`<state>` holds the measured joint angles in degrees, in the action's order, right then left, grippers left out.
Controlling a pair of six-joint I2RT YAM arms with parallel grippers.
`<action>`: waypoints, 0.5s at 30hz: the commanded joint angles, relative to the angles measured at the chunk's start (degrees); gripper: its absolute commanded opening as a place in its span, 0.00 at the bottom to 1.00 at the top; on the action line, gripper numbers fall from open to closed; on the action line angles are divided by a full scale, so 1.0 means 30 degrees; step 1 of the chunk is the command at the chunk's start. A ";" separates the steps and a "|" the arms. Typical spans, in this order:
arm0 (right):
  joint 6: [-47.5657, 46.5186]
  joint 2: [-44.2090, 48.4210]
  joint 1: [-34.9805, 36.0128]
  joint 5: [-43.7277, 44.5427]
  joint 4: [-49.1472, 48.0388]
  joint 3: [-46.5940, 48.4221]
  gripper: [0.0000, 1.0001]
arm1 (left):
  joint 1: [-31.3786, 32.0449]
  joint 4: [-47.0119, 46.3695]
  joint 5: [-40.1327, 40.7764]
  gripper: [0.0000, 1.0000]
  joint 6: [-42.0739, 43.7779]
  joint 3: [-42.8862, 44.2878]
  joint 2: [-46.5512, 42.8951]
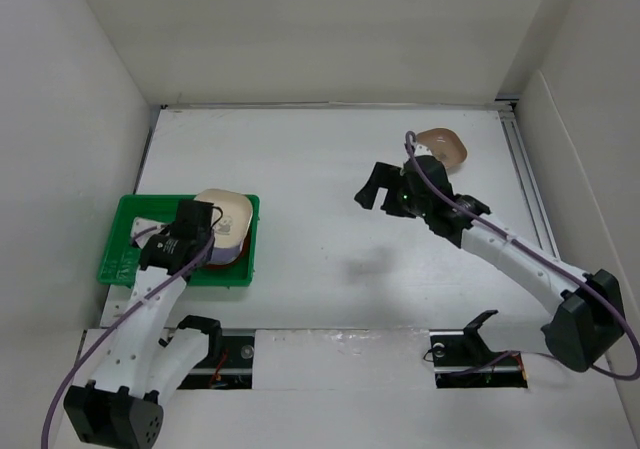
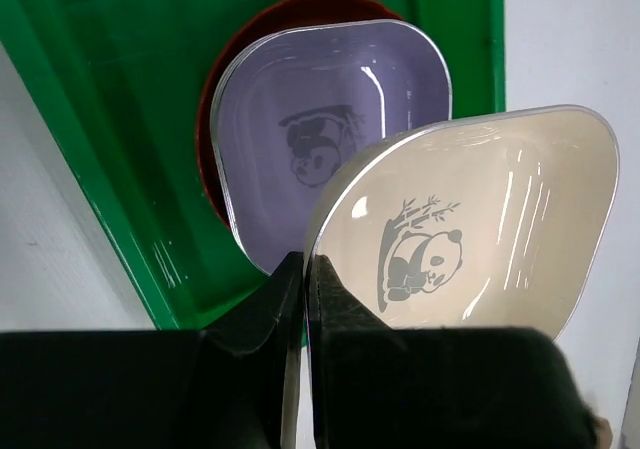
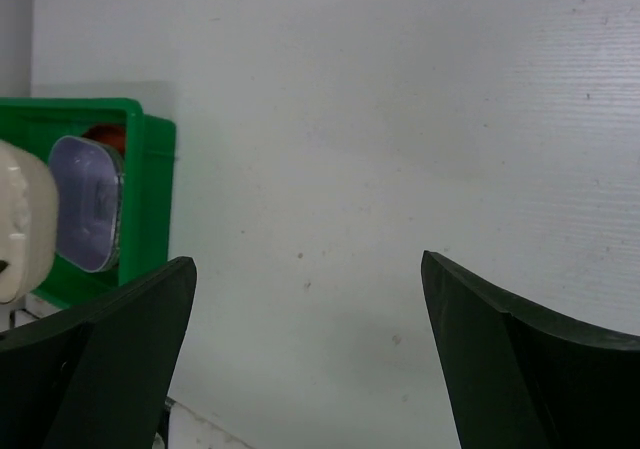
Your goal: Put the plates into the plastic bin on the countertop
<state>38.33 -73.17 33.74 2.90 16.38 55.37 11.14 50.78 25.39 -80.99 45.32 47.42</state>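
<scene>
The green plastic bin (image 1: 128, 231) sits at the left of the white countertop (image 1: 320, 159). In it a lavender plate (image 2: 320, 119) lies on a round reddish-brown plate (image 2: 300, 7). My left gripper (image 2: 305, 274) is shut on the rim of a cream panda plate (image 2: 480, 219) and holds it tilted above the bin's right side; in the top view the gripper (image 1: 212, 219) and cream plate (image 1: 226, 212) are over the bin. My right gripper (image 1: 372, 187) is open and empty above the countertop's middle (image 3: 310, 279). A pinkish-tan plate (image 1: 444, 146) lies behind the right arm.
White walls enclose the countertop on the left, back and right. A metal rail (image 1: 530, 179) runs along the right side. In the right wrist view the bin (image 3: 150, 199), the lavender plate (image 3: 85, 204) and the cream plate (image 3: 20, 234) show at far left.
</scene>
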 commanded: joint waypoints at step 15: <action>-0.0236 0.1830 -0.0110 -0.0995 -0.1886 -0.0411 1.00 | -0.0021 0.2585 0.3753 1.00 -0.2776 0.3022 0.1126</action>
<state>38.33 -67.24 34.11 0.08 13.61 54.41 11.14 57.32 27.94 -89.60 48.25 49.84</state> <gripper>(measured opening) 0.999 0.993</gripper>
